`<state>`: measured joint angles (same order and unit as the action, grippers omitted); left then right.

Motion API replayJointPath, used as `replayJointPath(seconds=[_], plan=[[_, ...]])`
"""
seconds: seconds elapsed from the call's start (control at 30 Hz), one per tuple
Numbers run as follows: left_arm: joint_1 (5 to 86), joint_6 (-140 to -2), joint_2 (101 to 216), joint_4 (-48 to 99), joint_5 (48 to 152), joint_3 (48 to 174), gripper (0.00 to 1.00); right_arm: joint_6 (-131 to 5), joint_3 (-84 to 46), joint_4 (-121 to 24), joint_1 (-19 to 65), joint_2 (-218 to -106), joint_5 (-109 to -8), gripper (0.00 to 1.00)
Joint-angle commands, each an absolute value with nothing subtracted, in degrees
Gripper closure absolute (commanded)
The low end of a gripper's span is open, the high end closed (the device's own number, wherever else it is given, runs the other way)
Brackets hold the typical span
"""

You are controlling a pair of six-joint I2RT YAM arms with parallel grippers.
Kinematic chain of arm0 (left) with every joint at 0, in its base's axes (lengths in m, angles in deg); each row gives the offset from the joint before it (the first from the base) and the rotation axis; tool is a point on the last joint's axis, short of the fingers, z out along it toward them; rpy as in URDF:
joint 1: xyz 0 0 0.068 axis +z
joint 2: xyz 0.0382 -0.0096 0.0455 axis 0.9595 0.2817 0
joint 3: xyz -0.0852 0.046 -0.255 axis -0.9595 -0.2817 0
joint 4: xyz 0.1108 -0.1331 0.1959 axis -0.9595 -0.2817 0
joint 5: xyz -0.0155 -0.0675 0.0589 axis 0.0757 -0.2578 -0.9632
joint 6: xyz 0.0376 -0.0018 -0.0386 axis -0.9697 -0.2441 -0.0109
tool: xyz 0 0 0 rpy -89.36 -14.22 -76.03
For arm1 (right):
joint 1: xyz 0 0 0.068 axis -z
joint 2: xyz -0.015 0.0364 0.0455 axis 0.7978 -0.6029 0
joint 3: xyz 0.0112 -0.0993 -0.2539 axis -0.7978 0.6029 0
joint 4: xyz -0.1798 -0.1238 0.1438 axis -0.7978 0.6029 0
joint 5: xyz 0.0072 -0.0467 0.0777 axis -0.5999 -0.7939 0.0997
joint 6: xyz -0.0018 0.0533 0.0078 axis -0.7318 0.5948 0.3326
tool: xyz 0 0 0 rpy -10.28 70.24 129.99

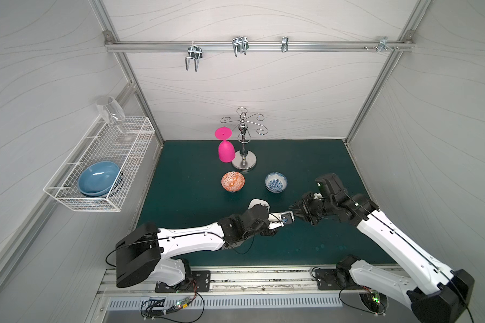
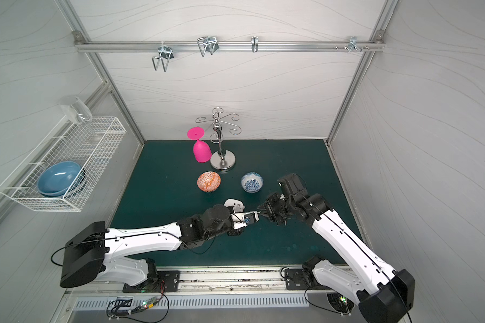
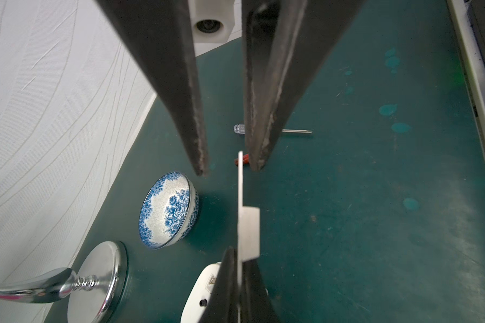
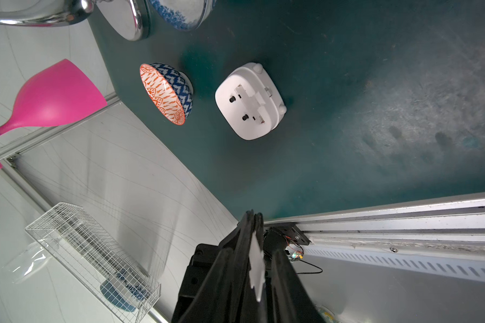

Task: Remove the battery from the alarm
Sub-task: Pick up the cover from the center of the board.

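1. So, risks first. The left tool (image 3: pixel 239 258) is clamped tight on the white cover (image 3: pixel 248 229), seen edge-on. The right tool (image 3: pixel 230 169) has its jaws apart with the cover's free end between them, hard by one finger (image 3: pixel 261 125) and not pinched as far as I can see. It looks like a handover.
2. If the left tool releases before the right has a firm pinch, the thin cover likely slips and drops onto the tabletop (image 1: pixel 179 223).
3. An off-centre close could twist the cover or knock it out of the left tool's grip.
4. The battery (image 3: pixel 235 161) is out of the alarm. It lies on the tabletop toward the right edge, past the blue bowl, near the screwdriver (image 3: pixel 294 131) but apart from it. It is mostly hidden behind the cover and the finger, and hidden in both top views. A dropped cover or a low arm could roll it away.
5. The alarm (image 4: pixel 249 100) lies face down mid-tabletop, just in front of the orange bowl. Its compartment is open and looks empty, so the removal itself seems done.
6. Containers: the orange bowl (image 1: pixel 233 181) is empty and the blue bowl (image 1: pixel 275 182) is empty. The wire basket (image 1: pixel 123 118) on the left wall holds a blue dish (image 1: pixel 98 179) and a clear glass (image 1: pixel 109 112).
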<state>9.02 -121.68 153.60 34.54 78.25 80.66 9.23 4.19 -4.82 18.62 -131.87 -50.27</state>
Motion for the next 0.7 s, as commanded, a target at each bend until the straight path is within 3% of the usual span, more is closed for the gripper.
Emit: replayJointPath(seconds=[0.0,0.17,0.33,0.4,0.67], plan=[[8.69,-122.04,153.52,37.55,77.59,82.48,1.0,10.73,4.48,-6.79,17.77,-132.42,-50.8,0.76],[8.69,-121.32,153.5,37.62,77.45,82.44,1.0,10.96,4.87,-7.2,17.6,-132.07,-51.07,0.88],[8.7,-118.95,151.29,35.31,78.79,82.11,0.66,8.06,4.7,-7.28,17.9,-131.11,-52.33,1.0],[8.7,-117.23,148.86,33.94,79.34,80.98,0.53,3.56,3.86,-6.6,19.23,-130.9,-52.36,1.0],[9.99,-107.6,132.79,25.0,84.96,74.89,0.24,-39.09,5.29,-14.43,27.88,-124.38,-47.17,1.0]])
